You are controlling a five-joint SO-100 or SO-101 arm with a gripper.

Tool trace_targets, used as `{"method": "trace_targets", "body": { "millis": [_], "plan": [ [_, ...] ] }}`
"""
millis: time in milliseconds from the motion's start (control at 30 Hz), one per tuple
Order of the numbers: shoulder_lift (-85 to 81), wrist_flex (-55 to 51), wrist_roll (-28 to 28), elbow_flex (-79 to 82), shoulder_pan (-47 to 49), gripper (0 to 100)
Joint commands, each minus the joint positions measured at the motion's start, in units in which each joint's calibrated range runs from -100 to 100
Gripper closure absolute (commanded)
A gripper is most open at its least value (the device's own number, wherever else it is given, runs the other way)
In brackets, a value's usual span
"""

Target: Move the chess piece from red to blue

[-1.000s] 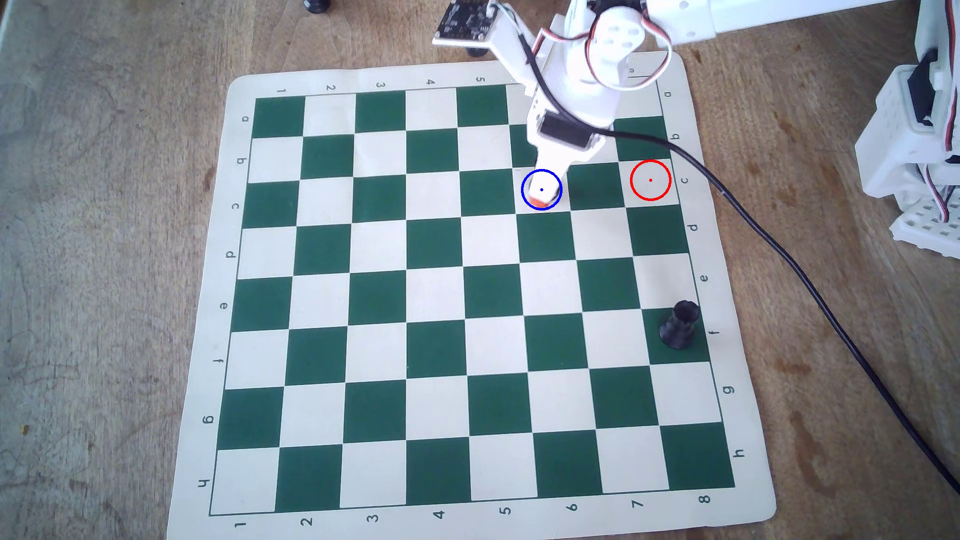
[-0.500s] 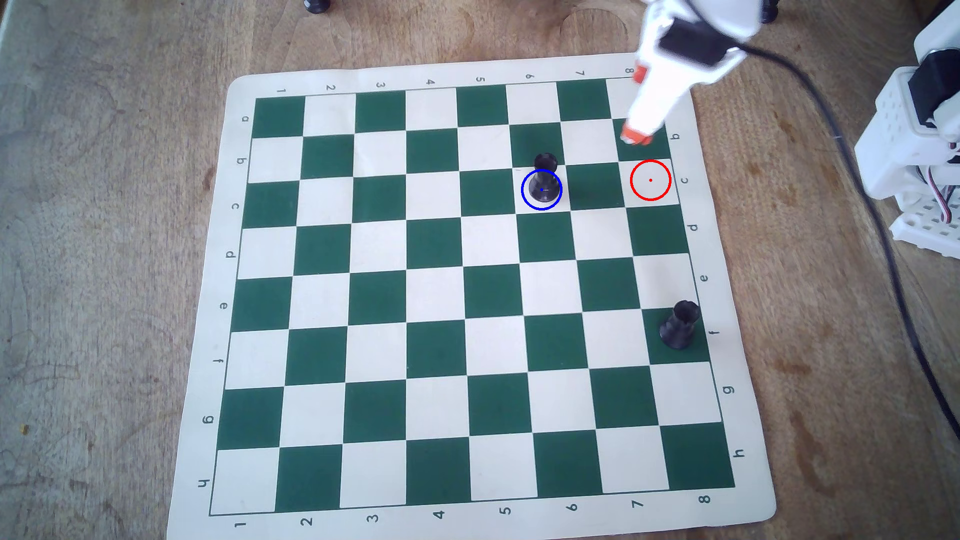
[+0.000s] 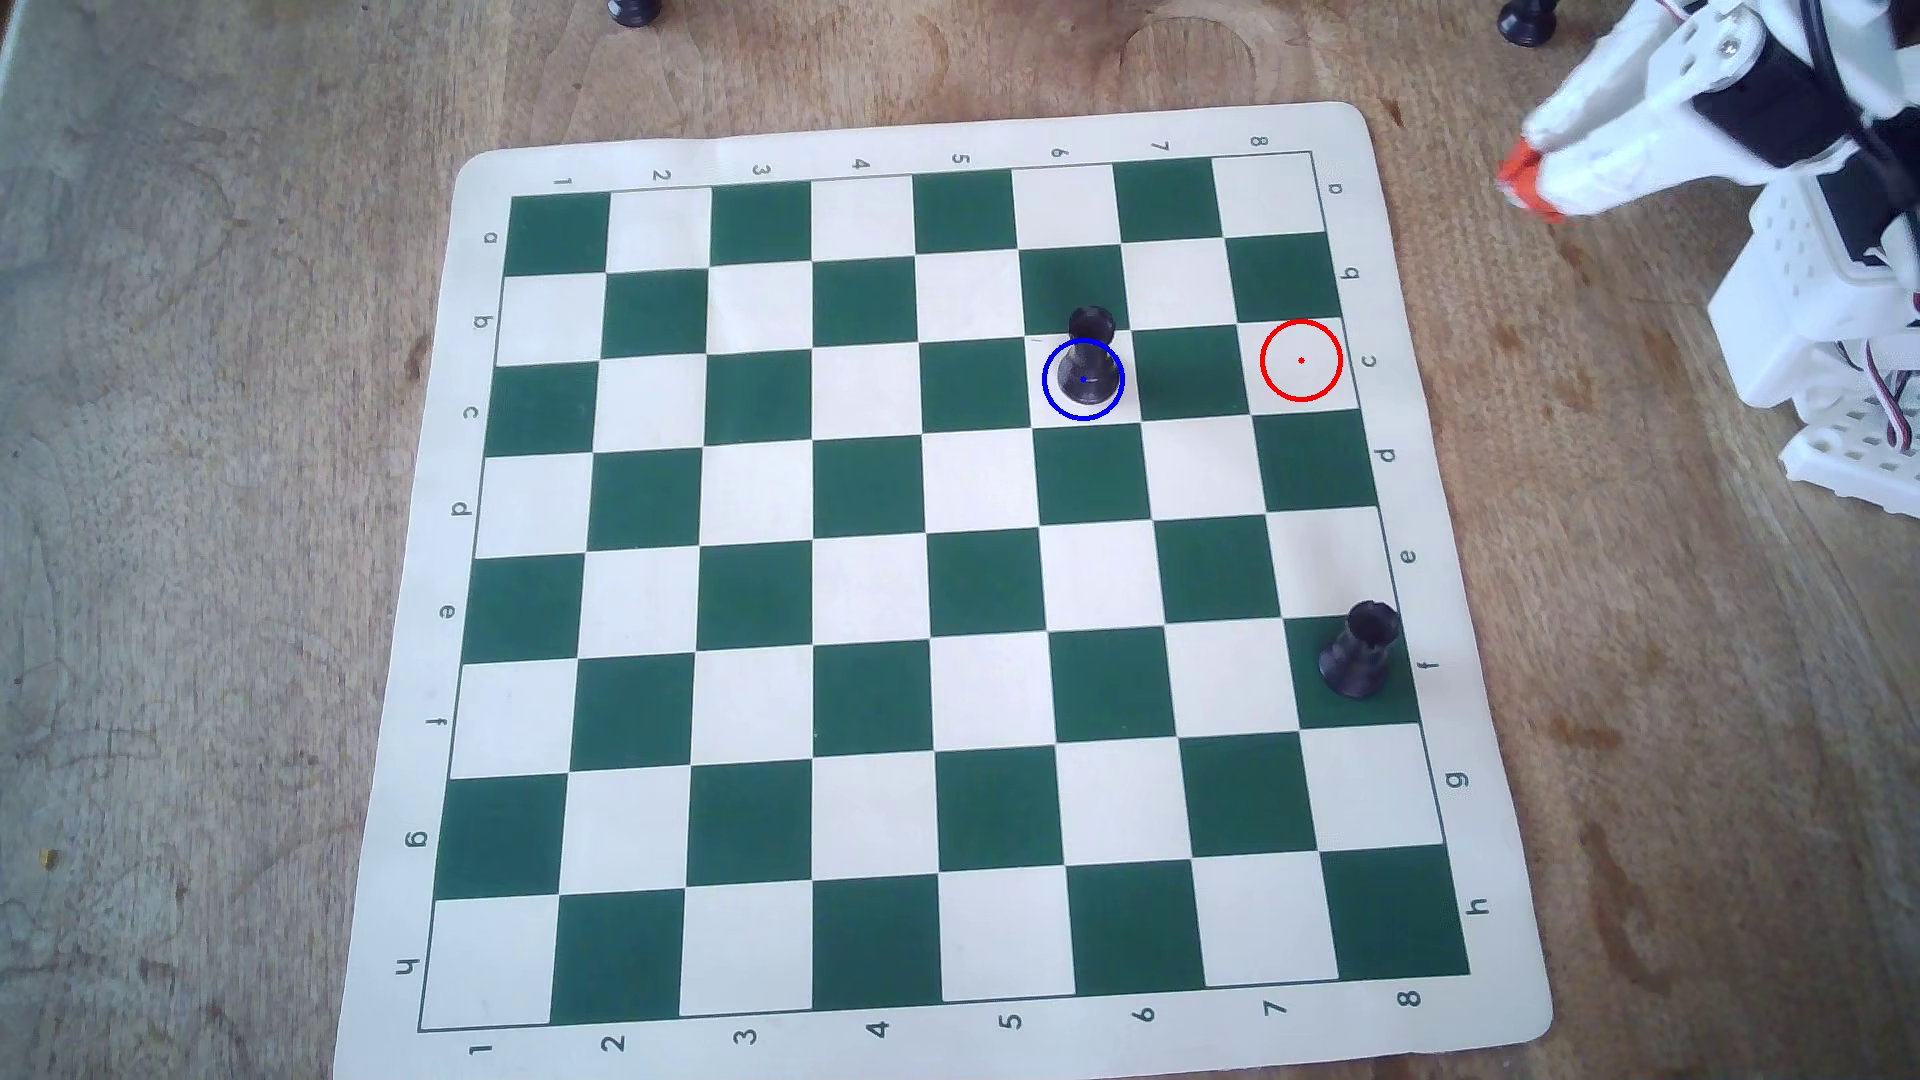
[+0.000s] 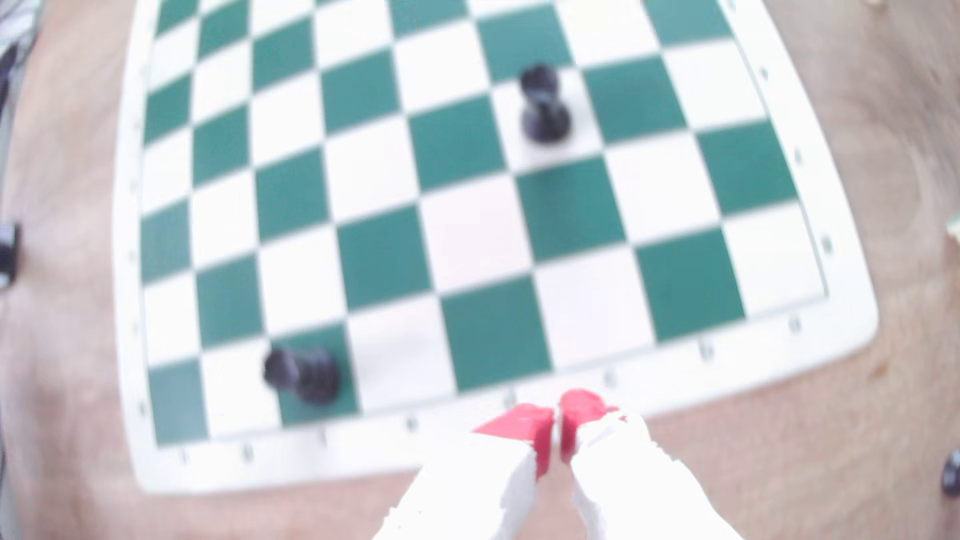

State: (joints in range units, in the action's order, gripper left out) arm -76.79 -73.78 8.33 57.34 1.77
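Observation:
The black chess piece stands upright with its base inside the blue circle on a white square of the green-and-white board. The red circle two squares to the right holds nothing. My gripper, white with orange-red tips, is shut and empty, off the board's top right corner in the overhead view. The blurred wrist view shows the piece far ahead of the closed tips, which hang over the board's near edge.
A near-identical black piece stands at the board's right edge, and shows in the wrist view at lower left. Two more dark pieces sit on the wooden table beyond the board's top edge. The arm's white base is at right.

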Motion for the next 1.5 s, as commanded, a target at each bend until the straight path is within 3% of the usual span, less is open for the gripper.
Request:
{"method": "trace_targets", "body": {
  "millis": [0, 233, 367, 500, 567, 733, 967, 1100, 1233, 1467],
  "plan": [
    [-7.67, 16.21, -1.66, 8.57, -3.06, 100],
    [-17.01, 45.86, 1.17, 11.56, -8.85, 100],
    [-18.96, 55.11, 3.13, 12.47, -11.74, 100],
    [-18.96, 83.61, 1.86, 22.71, -15.97, 100],
    [-18.96, 105.40, -2.44, 33.68, -14.79, 99],
    [-18.96, 129.64, -4.64, 42.66, -14.71, 100],
    [-18.96, 163.96, -8.25, 42.66, -12.13, 99],
    [-18.96, 173.46, -8.50, 42.66, -10.18, 100],
    [-18.96, 173.62, -12.75, 42.66, -9.94, 100],
    [-18.96, 173.54, -12.84, 42.66, -9.87, 100]
  ]
}}
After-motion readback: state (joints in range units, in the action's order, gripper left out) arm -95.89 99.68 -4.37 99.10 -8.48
